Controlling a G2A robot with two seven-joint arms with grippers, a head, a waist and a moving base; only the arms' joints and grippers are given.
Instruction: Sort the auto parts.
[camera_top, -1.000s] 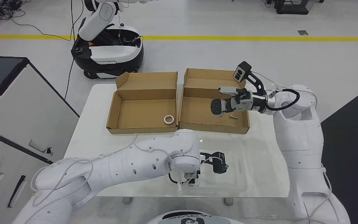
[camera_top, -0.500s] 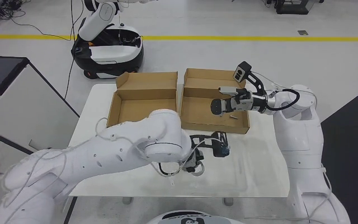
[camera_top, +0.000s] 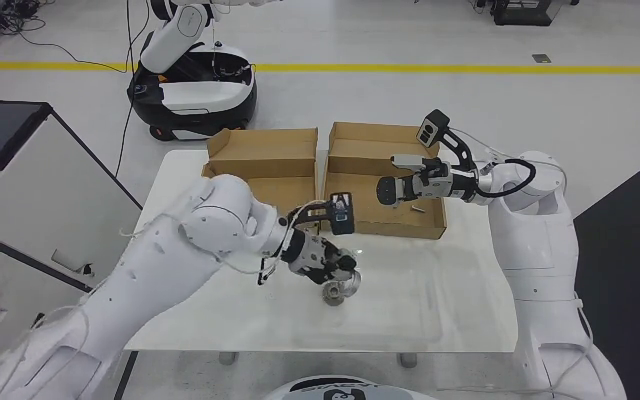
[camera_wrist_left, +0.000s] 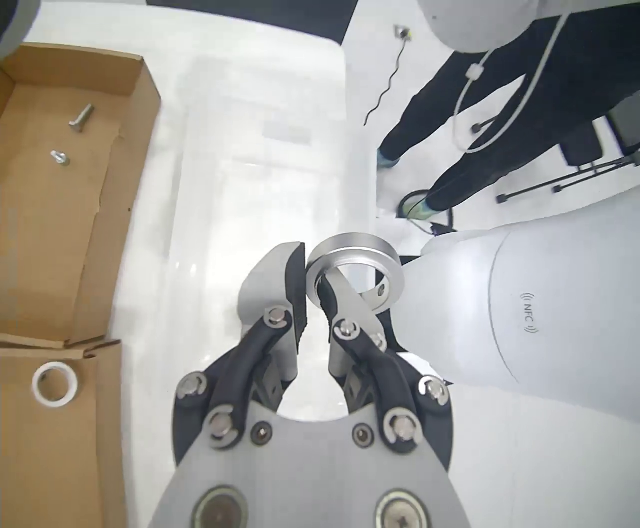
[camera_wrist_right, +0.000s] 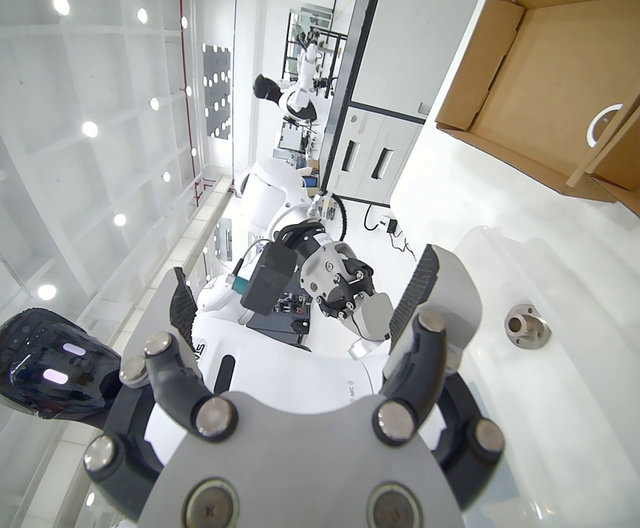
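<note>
One metal flange (camera_wrist_left: 352, 246) rim pinched in left pincer (camera_wrist_left: 310, 275); right pincer (camera_wrist_right: 304, 268) wide open, empty.

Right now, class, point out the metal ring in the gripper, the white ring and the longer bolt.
metal ring (camera_wrist_left: 352, 249): left wrist view, on its far rim.
white ring (camera_wrist_left: 55, 367): left wrist view, on its band.
longer bolt (camera_wrist_left: 82, 118): left wrist view, on the middle of its shank.
</note>
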